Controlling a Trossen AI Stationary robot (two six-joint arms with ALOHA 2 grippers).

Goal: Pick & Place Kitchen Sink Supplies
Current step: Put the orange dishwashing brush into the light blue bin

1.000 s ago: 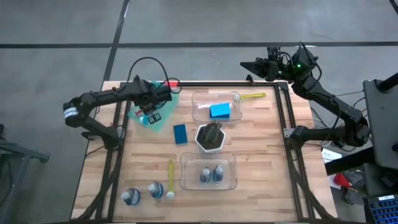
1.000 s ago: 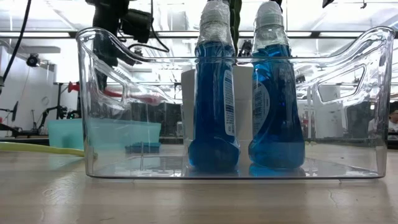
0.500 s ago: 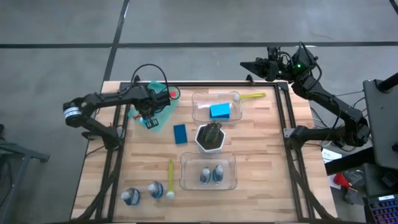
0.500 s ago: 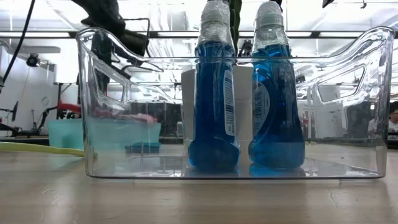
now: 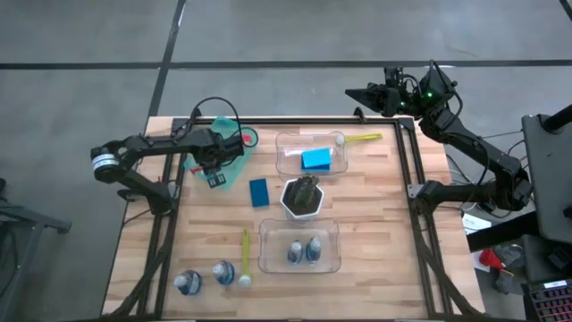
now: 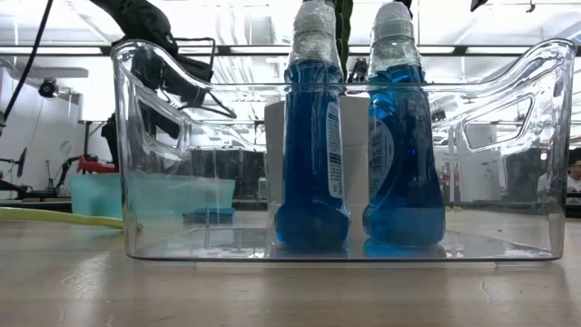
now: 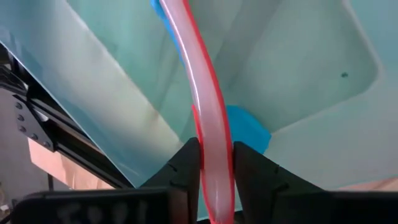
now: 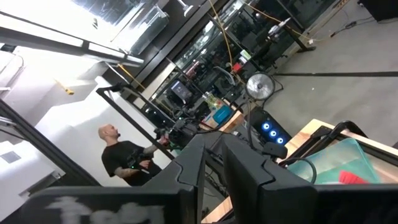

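Note:
My left gripper (image 5: 214,170) is at the far left of the table, over the green tray (image 5: 234,152), and is shut on a pink brush (image 7: 202,81). The brush reaches out from the fingers over the tray's floor (image 7: 298,74), where something blue (image 7: 249,127) lies. A blue sponge (image 5: 259,192) lies flat on the table beside the tray. A yellow brush (image 5: 246,255) and two bottles (image 5: 188,283) (image 5: 223,273) stand near the front edge. My right gripper (image 5: 357,92) is held high beyond the table's far right corner, shut and empty. My left gripper pinches the pink brush's handle (image 7: 214,177) between its two fingers. The fingers come slanting down from above and the handle runs on past them into the tray. Whether the brush's far end (image 7: 171,12) rests on the tray, I cannot tell.
A clear bin (image 5: 335,143) at the back holds a blue sponge (image 5: 315,159) and a yellow-green brush (image 5: 362,139). A white pot with a plant (image 5: 302,197) stands mid-table. A near clear bin (image 6: 163,245) holds two blue bottles (image 6: 313,136) (image 6: 402,136). A person shows in the room (image 8: 121,155).
My left gripper has sunk toward the green tray with the pink brush, which now lies lower, down at the tray.

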